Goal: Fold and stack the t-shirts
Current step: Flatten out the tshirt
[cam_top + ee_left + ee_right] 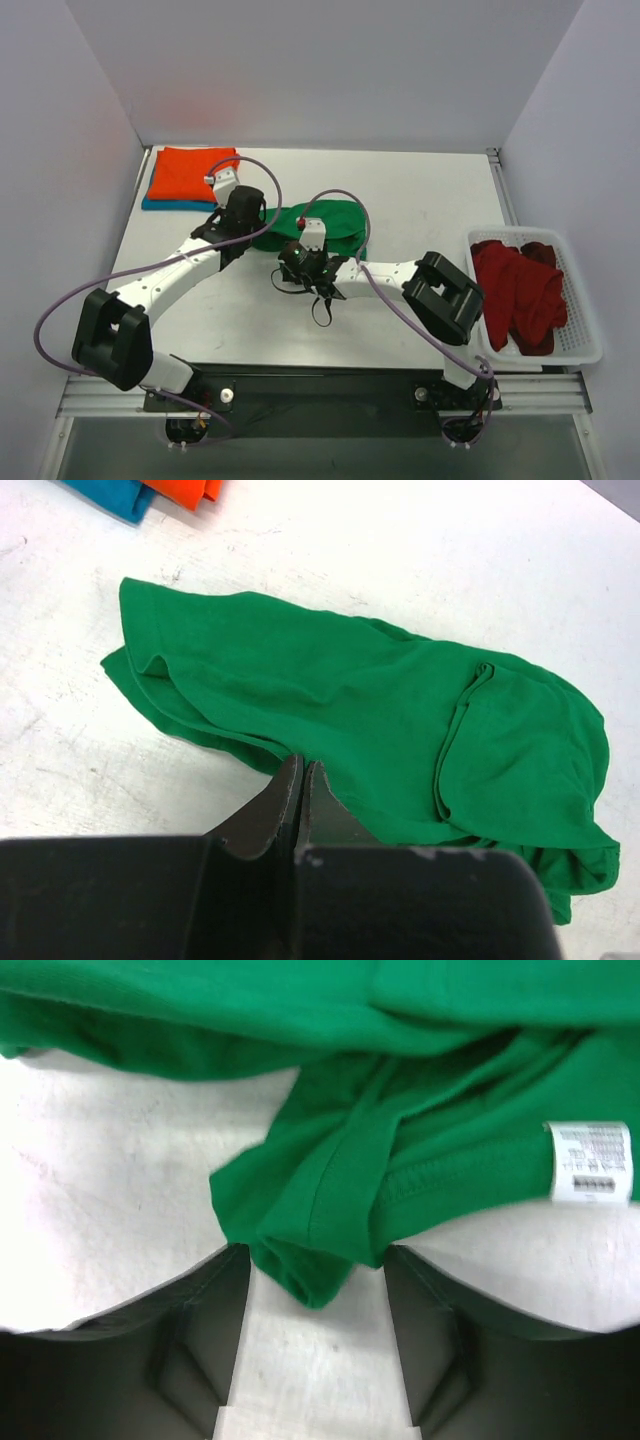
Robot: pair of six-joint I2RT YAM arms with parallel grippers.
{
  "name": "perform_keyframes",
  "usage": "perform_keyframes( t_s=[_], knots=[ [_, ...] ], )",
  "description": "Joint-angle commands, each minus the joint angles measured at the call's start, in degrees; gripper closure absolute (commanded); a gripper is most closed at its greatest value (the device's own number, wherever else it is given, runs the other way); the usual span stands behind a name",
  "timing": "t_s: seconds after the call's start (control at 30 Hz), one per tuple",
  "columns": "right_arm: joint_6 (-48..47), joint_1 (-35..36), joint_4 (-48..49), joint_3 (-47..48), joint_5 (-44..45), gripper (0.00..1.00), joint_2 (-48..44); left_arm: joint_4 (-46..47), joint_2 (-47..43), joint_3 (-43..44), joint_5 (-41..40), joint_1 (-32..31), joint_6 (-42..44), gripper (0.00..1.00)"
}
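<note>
The bright green t-shirt (322,224) lies bunched in the middle of the table. It also shows in the left wrist view (380,720) and the right wrist view (340,1200). My left gripper (238,232) is above its left edge, and its tips (300,768) are shut on nothing. My right gripper (298,262) is at its near edge. It (315,1265) is open, with a folded green corner lying between the jaws. An orange t-shirt (190,172) lies folded on a teal-blue one (158,204) at the back left. Dark red t-shirts (515,290) lie in a heap on the right.
A white plastic basket (580,340) at the table's right edge holds the dark red t-shirts. A white care label (590,1160) sticks out of the green t-shirt. Grey walls close off the back and both sides. Purple cables loop over both arms.
</note>
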Motion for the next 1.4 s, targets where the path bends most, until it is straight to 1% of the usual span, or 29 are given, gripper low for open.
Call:
perform_keyframes(
  t_s=[0.0,0.03,0.07,0.13,0.17,0.23,0.33,0.37,0.4,0.43,0.5,0.53,0.6,0.63,0.7,0.73,0.8,0.9,0.93,1.0,1.03,1.07,1.1,1.13,1.2,1.27,1.3,1.33,1.37],
  knots=[
    [0.85,-1.18,-0.01,2.58,4.39,0.53,2.43,-1.08,-1.31,3.44,-1.47,0.67,-0.02,1.0],
    [0.59,-1.44,0.17,2.31,4.66,0.61,2.43,-1.25,-1.4,3.62,-1.73,0.67,-0.02,1.0],
    [0.33,-2.23,0.26,1.96,4.22,0.75,2.35,-1.34,-1.4,4.14,-1.65,0.84,-0.02,1.0],
    [-0.11,-3.37,0.34,1.44,2.91,0.87,1.82,-1.26,-1.4,4.85,-1.82,1.2,-0.02,1.0],
    [-0.29,-4.34,0.43,0.91,2.12,1.0,1.38,-1.43,-1.31,5.63,-1.91,1.11,-0.02,1.0],
    [-0.46,-5.13,-0.35,-1.19,1.94,1.0,-0.19,-1.69,-1.14,6.69,-2.09,1.55,0.15,1.0],
    [-0.38,-7.24,-4.3,-6.46,3.95,1.0,-7.21,-3.27,-1.66,8.71,-3.22,1.99,0.86,1.0],
    [-0.64,-7.85,-5.79,-7.87,4.65,1.0,-12.46,-3.28,-2.53,8.98,-3.32,2.51,1.29,1.0],
    [-0.99,-9.25,-8.33,-9.71,4.92,1.0,-15.38,-3.28,-3.15,9.33,-3.4,2.86,1.82,1.0],
    [-1.6,-10.05,-8.79,-12.69,5.01,1.0,-21.5,-3.28,-4.29,9.68,-3.67,3.65,2.44,1.0],
    [-1.96,-12.5,-14.3,-15.69,4.75,1.0,-27.77,-3.89,-5.35,10.82,-3.67,4.62,2.88,1.0],
    [-2.31,-13.22,-15.9,-17.62,4.83,1.0,-33.72,-4.15,-5.7,11.35,-3.84,5.23,3.23,1.0],
    [-3.45,-14.53,-20.46,-18.95,6.32,1.0,-39.38,-4.77,-6.84,12.49,-3.76,6.82,3.93,1.0],
    [-3.8,-16.37,-22.23,-19.31,6.76,1.0,-44.19,-5.03,-7.02,14.06,-3.67,7.69,4.81,1.0],
    [-5.21,-19.1,-26.09,-19.4,6.6,1.0,-48.26,-5.74,-6.76,16.35,-2.8,9.71,6.12,1.0],
    [-5.73,-22.68,-26.98,-19.31,4.94,1.0,-51.41,-5.39,-5.72,18.63,-1.92,10.51,6.66,1.0],
    [-7.57,-26.12,-27.34,-19.05,3.0,1.0,-53.02,-5.65,-3.87,21.01,-0.16,12.87,7.36,1.0],
    [-9.42,-31.49,-27.34,-16.68,-0.69,1.0,-49.62,-5.74,1.84,25.67,4.14,14.99,8.32,1.0],
    [-9.43,-32.72,-27.34,-15.72,-3.66,1.0,-48.29,-6.09,5.68,26.9,4.59,15.34,8.68,1.0],
    [-9.52,-36.15,-25.33,-13.17,-5.79,1.0,-45.48,-6.7,10.27,31.82,7.3,16.05,9.21,1.0],
    [-9.69,-37.12,-24.28,-12.2,-6.41,1.0,-41.99,-7.31,15.34,33.75,8.71,16.66,9.21,1.0],
    [-9.87,-39.13,-23.13,-10.97,-7.81,1.0,-39.86,-8.97,18.0,38.81,10.2,17.01,9.21,1.0],
    [-10.13,-40.19,-22.77,-7.48,-8.87,1.0,-37.41,-9.69,20.63,41.13,12.22,17.19,9.38,1.0],
    [-10.22,-41.16,-22.51,-5.62,-9.49,1.0,-32.6,-9.87,24.84,43.5,13.2,17.54,9.47,1.0],
    [-9.7,-44.76,-22.16,-0.01,-11.76,1.0,-25.74,-9.17,28.29,48.86,16.35,17.89,9.82,1.0],
    [-8.46,-47.31,-20.85,3.35,-15.1,1.0,-21.93,-11.79,32.86,53.52,18.03,18.42,9.56,1.0],
    [-8.29,-48.98,-20.49,5.8,-16.86,1.0,-19.13,-13.11,34.01,58.59,18.13,18.51,9.82,1.0],
    [-8.37,-49.69,-20.49,6.61,-19.31,1.0,-18.14,-15.99,35.59,60.73,18.39,18.6,10.09,1.0],
    [-8.55,-50.22,-20.49,7.23,-19.34,1.0,-17.79,-17.24,35.78,62.84,18.39,18.6,10.09,1.0]
  ],
)
